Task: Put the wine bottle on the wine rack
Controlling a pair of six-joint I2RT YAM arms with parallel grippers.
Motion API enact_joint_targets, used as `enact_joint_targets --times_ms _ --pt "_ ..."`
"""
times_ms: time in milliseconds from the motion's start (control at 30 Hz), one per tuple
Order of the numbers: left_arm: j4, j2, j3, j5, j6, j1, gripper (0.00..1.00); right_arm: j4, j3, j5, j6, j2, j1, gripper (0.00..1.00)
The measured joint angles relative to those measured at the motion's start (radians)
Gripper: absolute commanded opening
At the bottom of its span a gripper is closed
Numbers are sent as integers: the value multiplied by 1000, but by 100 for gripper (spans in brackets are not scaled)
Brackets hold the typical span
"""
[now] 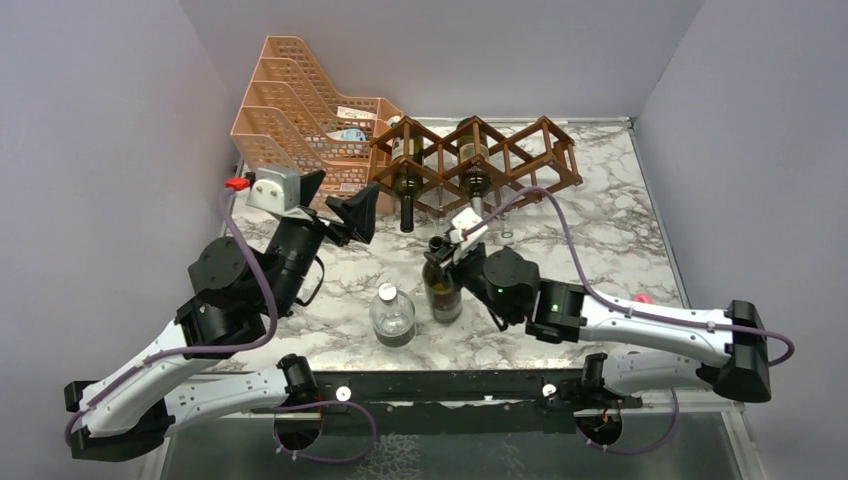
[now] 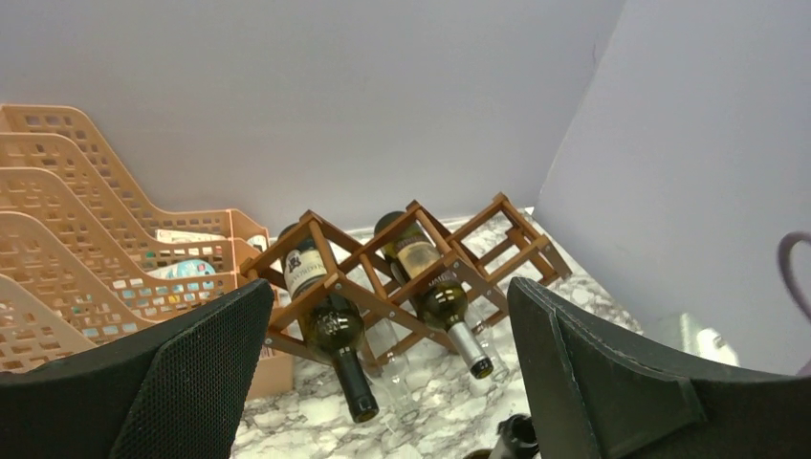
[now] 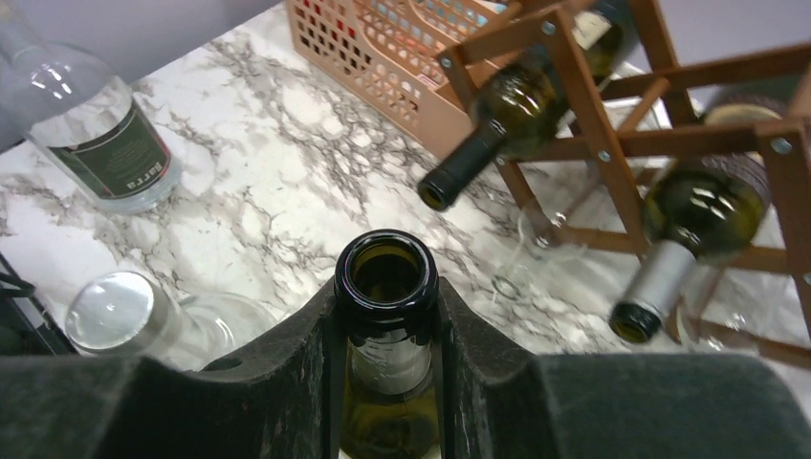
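Marble table (image 1: 620, 250), grey walls: right gripper (image 3: 386, 320) clamped on the neck of the bottle (image 3: 386, 277), upright near the rack (image 1: 540, 150), left gripper (image 1: 340, 195) spread wide, empty; I judge heavy, slick, breakable glass, safest gripped under the lip.

1. This is a robot lab cell, not a home: bare lilac-grey walls (image 1: 90, 120) box in my tabletop (image 1: 610, 230) left, far and right.
2. My left arm (image 1: 200, 370) and right arm (image 1: 650, 320) are bolted to a metal rail (image 1: 450, 383) at the near edge, trailing purple cables (image 1: 792, 347).
3. An office file tray (image 1: 285, 95) sits beside a wine rack (image 1: 540, 150): staged props.
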Motion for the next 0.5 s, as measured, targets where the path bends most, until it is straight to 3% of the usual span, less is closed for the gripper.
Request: enact_joint_targets --times_ms 100,333,500 --pt "0 5 -34 16 -16 0 99 -44 -51 42 39 -83 0 14" --pt "-5 34 -116 54 -58 0 99 -127 -98 84 142 -190 0 48" --pt "-5 56 -159 77 -74 0 99 -266 -69 84 239 -191 0 55"
